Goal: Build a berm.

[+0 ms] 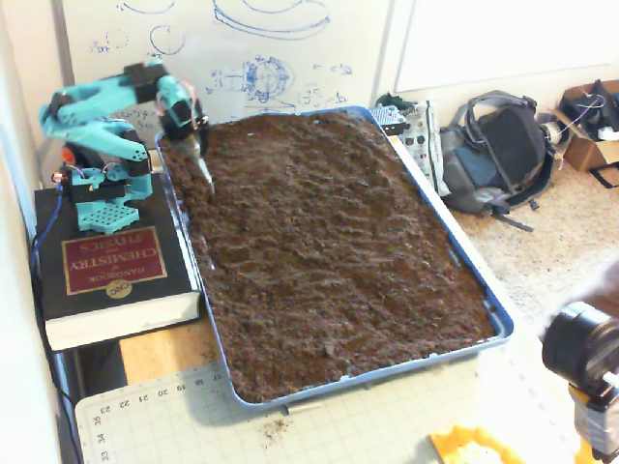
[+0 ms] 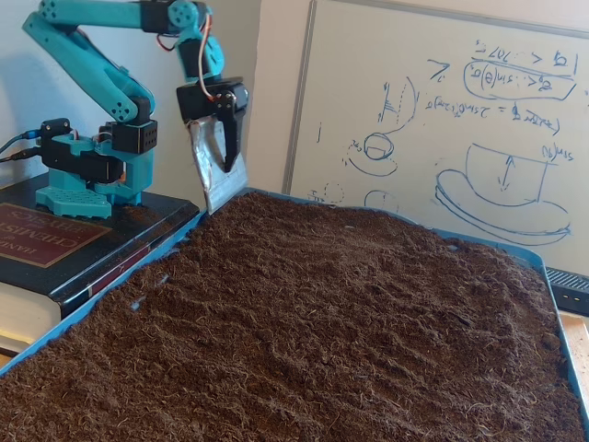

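**Where the Soil Reaches the Tray's Far Corner, Poised Blade-Down**

While lifted clear of the dirt, hangs above the far left corner of the blue tray (image 1: 456, 259) as the higher fixed view shows it: the teal arm (image 1: 97, 101), elbow high, claw (image 1: 204, 178) aimed downward. Fitted with a silvery flat scoop (image 2: 212, 170) on one finger, a black finger (image 2: 232, 129) lying close beside it. Whether pressed against the scoop or slightly parted, cannot tell from either fixed view. Scoop tip just above the soil (image 1: 329, 242) in the low fixed view, near the tray's rim, apart from the surface.

Spread across nearly the whole tray, dark brown and crumbly, marked by shallow ripples and faint furrows running crosswise. No telling the berm apart from this rippled surface in either view; slightly higher toward the far end by the whiteboard (image 2: 442, 120), though only gently.

Mounted on a thick black chemistry handbook (image 1: 106, 266) lying just beside the tray's left edge on the worktop (image 1: 160, 353). Nearer the camera, a pale gridded cutting mat (image 1: 174, 416) with a few crumbs on it. On the floor to the right, a grey backpack (image 1: 498, 150).
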Motion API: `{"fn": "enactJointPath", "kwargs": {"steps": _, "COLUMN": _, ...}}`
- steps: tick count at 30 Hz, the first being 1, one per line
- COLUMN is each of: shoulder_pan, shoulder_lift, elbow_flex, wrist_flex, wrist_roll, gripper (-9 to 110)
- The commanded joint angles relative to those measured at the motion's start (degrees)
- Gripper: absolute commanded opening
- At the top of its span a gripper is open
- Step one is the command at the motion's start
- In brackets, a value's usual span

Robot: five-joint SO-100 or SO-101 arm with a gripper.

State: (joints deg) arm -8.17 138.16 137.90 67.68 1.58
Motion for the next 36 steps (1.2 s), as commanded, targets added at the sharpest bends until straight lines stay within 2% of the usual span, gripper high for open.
{"fn": "enactJointPath", "kwargs": {"steps": 1, "shoulder_pan": 0.4, "shoulder_lift": -8.7, "elbow_flex": -11.5, "wrist_flex": -0.7, "wrist_roll": 0.4, "gripper": 0}}
{"fn": "enactJointPath", "kwargs": {"steps": 10, "shoulder_pan": 0.2, "shoulder_lift": -35.8, "elbow_flex": -31.6, "wrist_flex": -0.7, "wrist_roll": -0.4, "gripper": 0}}
{"fn": "enactJointPath", "kwargs": {"steps": 16, "shoulder_pan": -0.4, "shoulder_lift": -52.2, "elbow_flex": -35.7, "wrist_flex": -0.6, "wrist_roll": -0.4, "gripper": 1}}
{"fn": "enactJointPath", "kwargs": {"steps": 29, "shoulder_pan": -6.5, "shoulder_lift": -57.9, "elbow_flex": -34.1, "wrist_flex": 0.1, "wrist_roll": 0.4, "gripper": 1}}
{"fn": "enactJointPath", "kwargs": {"steps": 36, "shoulder_pan": -6.2, "shoulder_lift": -70.3, "elbow_flex": -38.7, "wrist_flex": -0.7, "wrist_roll": 0.4, "gripper": 1}}
